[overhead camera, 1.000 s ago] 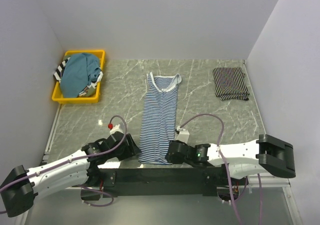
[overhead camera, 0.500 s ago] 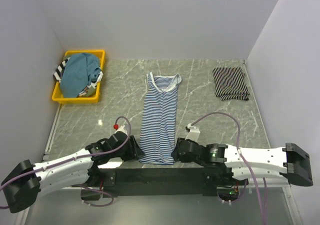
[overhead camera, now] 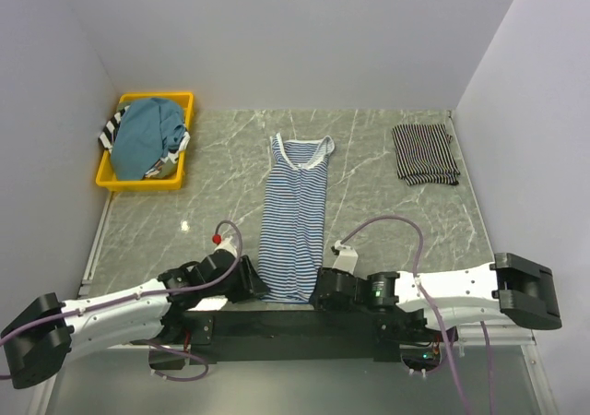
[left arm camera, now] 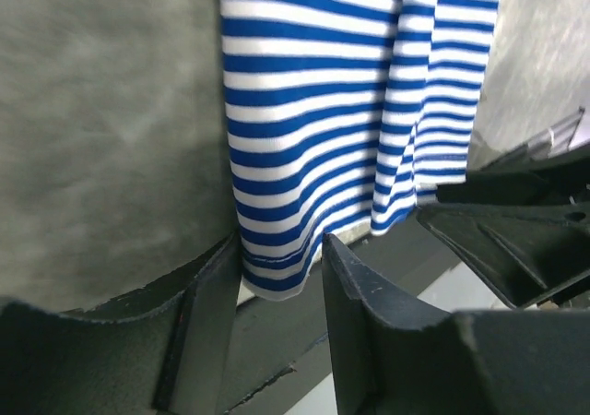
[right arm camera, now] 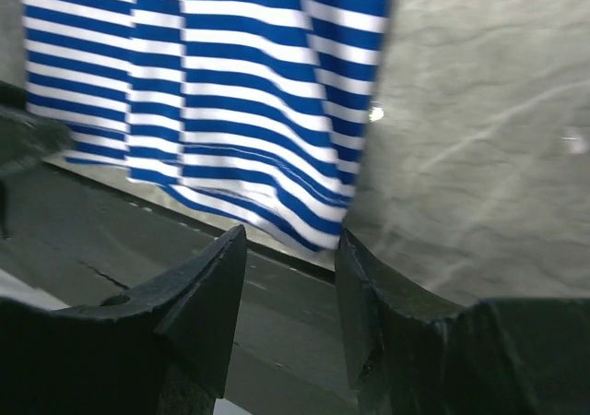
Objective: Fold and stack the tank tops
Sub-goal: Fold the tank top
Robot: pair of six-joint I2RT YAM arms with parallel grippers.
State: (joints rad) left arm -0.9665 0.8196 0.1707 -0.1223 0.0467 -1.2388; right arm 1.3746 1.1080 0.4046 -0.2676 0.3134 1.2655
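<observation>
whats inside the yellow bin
In the yellow bin a teal tank top lies heaped on top, with black-and-white striped fabric poking out at its left edge. Whatever lies beneath the teal one is covered.

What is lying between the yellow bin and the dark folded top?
The blue-striped top lies flat there, stretched out long, with marble table on each side of it. The top view shows this.

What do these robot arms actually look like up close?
The left arm and right arm are white links with chunky black joints. A mauve cable loops off each; the left one carries a red tip. The fingers are matt black wedges.
</observation>
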